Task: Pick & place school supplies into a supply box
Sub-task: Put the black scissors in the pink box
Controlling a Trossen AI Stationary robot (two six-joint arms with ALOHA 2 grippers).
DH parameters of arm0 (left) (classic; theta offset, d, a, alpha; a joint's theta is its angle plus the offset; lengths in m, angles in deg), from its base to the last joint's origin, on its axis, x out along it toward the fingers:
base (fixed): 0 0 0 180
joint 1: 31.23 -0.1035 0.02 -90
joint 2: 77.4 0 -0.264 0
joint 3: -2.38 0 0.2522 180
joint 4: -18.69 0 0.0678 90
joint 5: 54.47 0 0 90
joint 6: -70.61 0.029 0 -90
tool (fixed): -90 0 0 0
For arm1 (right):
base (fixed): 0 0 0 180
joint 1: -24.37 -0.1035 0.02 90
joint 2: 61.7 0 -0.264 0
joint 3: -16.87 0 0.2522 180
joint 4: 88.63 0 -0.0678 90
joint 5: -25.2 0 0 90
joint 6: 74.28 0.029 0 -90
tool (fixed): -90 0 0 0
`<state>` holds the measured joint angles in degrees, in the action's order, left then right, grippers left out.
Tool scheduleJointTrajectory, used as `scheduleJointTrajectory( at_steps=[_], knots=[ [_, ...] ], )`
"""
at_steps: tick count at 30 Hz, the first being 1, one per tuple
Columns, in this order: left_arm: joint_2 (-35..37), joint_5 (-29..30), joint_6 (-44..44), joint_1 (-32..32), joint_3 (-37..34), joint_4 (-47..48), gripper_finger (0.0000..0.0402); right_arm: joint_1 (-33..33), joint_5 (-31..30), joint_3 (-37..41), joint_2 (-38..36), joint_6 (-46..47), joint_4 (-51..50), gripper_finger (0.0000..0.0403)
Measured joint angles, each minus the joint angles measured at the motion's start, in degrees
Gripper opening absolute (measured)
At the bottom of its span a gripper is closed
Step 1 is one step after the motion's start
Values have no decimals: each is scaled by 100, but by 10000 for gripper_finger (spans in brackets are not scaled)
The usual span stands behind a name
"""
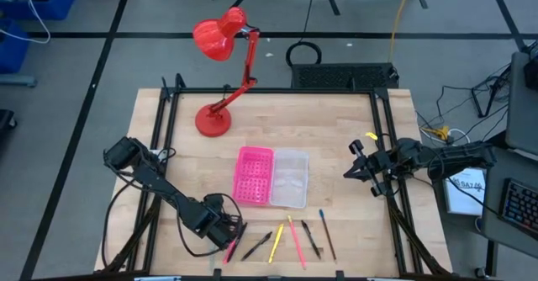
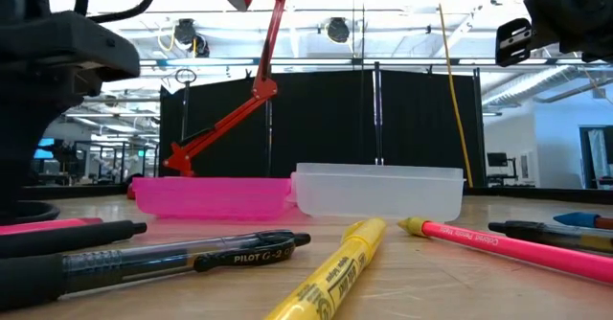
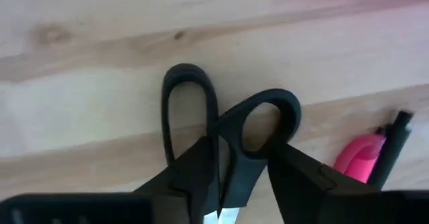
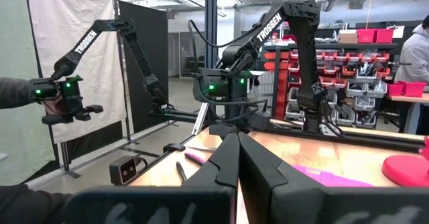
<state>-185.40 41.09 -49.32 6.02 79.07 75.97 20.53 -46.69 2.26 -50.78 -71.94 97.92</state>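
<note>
Small scissors [image 3: 231, 127] with black handles lie flat on the wood near the table's near edge. My left gripper [image 1: 229, 230] points down over them and is closing on them. A pink pen [image 3: 358, 158] lies beside them. Several pens and pencils [image 1: 290, 241] lie in a row to the right of that gripper. The supply box [image 1: 271, 177] lies open at mid-table, with a pink half [image 1: 254, 176] and a clear half [image 1: 291, 178]. My right gripper [image 4: 238, 158] waits shut above the table's right side [image 1: 353, 170]. My left gripper has the neck of one scissor handle [image 3: 242, 167], just below its loop, between its two fingers. One fingertip [image 3: 198, 174] covers the stem of the other handle. The fingers come from above, pointing down and lying across the scissors. The scissors lie flat on the table.
A red desk lamp [image 1: 220, 71] stands at the table's far left. In the low view a black pen [image 2: 172, 258], a yellow highlighter [image 2: 330, 272] and a pink pencil [image 2: 517, 248] lie in front of the box. Black frame rails [image 1: 164, 146] run along both sides.
</note>
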Motion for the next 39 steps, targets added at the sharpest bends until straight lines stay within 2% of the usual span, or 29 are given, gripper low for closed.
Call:
scheduleJointTrajectory(
  at_steps=[9, 18, 21, 25, 31, 35, 39],
  knots=[
    [-75, 18, 136, -8, -25, -110, 61, 1, 2, -1, 2, -1, -98, 0],
    [-45, 171, 484, -12, -25, -161, 61, -1, 0, -1, 2, -1, -151, 0],
    [191, 364, 529, -10, 7, -37, 61, -1, 0, -1, 2, -1, -157, 0],
    [639, 989, 578, -46, -2, 69, 60, -1, -2, -1, 2, -1, -159, 0],
    [1161, 1177, 623, -62, 14, 109, 59, -1, -10, -1, 2, -1, -235, 0],
    [1506, 1696, 952, -281, 23, -433, 59, 0, -17, -1, 5, -1, -271, 0],
    [1660, 1737, 1646, -852, 31, -1314, 59, 1, -22, 0, 7, -49, -306, 0]
  ],
)
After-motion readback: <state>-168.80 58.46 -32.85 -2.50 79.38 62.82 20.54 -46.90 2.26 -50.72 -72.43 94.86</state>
